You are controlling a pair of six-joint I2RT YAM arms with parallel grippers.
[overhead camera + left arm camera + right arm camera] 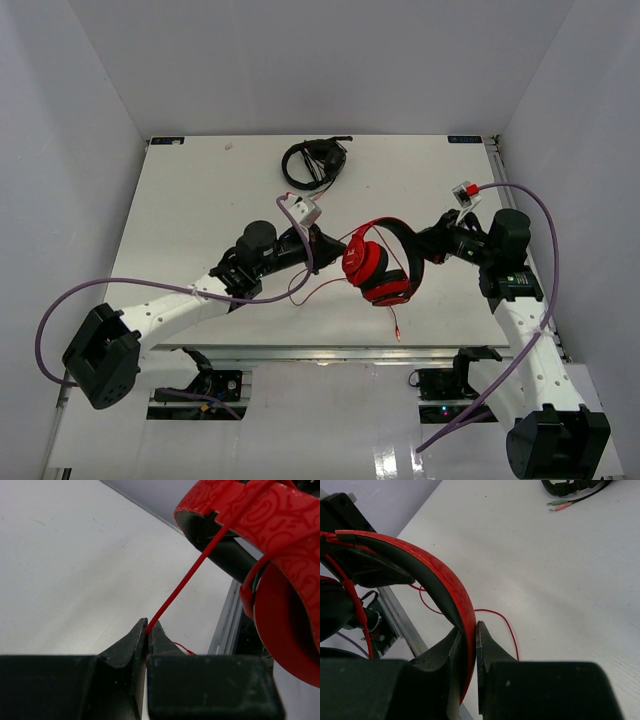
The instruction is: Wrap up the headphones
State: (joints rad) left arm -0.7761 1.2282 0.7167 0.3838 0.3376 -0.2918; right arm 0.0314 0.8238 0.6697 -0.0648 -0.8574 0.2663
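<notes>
The red headphones (378, 265) hang above the table's middle, ear cups stacked at the lower left. My right gripper (428, 243) is shut on the red headband (451, 587), clamped between the jaws. My left gripper (322, 240) is shut on the thin red cable (185, 582), which runs taut from my fingertips up to the headband (260, 510), where a turn of cable crosses it. The rest of the cable loops loosely on the table (318, 290) and ends in a plug (396, 332) near the front edge.
Black headphones (312, 162) with a bundled cable lie at the back centre; their green and pink plugs (559, 505) show in the right wrist view. The table's metal front rail (402, 622) is close below the red headphones.
</notes>
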